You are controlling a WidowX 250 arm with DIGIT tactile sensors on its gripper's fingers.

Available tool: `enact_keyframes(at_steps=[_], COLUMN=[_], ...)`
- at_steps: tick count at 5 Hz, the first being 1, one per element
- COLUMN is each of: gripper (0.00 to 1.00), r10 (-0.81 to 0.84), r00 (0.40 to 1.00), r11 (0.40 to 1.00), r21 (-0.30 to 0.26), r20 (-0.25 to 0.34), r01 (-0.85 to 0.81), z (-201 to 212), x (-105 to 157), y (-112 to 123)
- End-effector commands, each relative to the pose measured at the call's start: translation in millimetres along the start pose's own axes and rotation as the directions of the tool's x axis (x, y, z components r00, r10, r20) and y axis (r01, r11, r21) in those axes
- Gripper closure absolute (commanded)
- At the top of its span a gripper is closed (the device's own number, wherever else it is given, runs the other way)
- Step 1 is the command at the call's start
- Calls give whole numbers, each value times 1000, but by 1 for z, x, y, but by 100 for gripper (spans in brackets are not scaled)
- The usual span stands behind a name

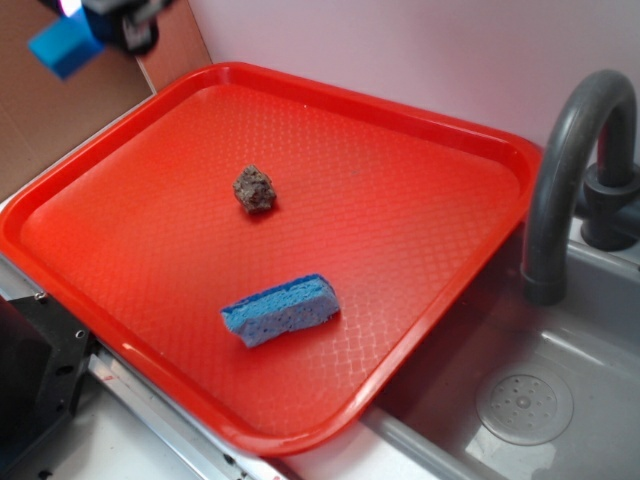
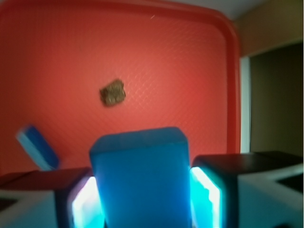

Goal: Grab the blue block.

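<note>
The blue block point(image 2: 142, 183) is a smooth bright-blue brick filling the space between my two fingers in the wrist view. My gripper point(image 2: 145, 199) is shut on it, both pads pressed against its sides. From outside, the blue block point(image 1: 64, 46) hangs high above the tray's far left corner, under my gripper point(image 1: 95, 30), which is mostly cut off by the top edge. The red tray point(image 1: 430, 150) lies well below.
A brown lumpy rock point(image 1: 255, 188) sits near the tray's middle, also the rock point(image 2: 113, 92). A pale porous blue sponge point(image 1: 281, 308) lies toward the tray's front. A grey faucet point(image 1: 570, 170) and sink point(image 1: 525, 405) stand to the right.
</note>
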State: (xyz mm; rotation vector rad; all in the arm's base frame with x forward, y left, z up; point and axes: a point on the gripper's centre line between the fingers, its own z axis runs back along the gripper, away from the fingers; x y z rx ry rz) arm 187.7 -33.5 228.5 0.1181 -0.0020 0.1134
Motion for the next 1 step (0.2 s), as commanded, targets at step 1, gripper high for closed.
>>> enact_keyframes(at_steps=[1], gripper=[0], r10=[39], r00=[999], r11=[964], r21=[-263], r20=[29], r01=[-30], z=[2], x=[-15], y=[18])
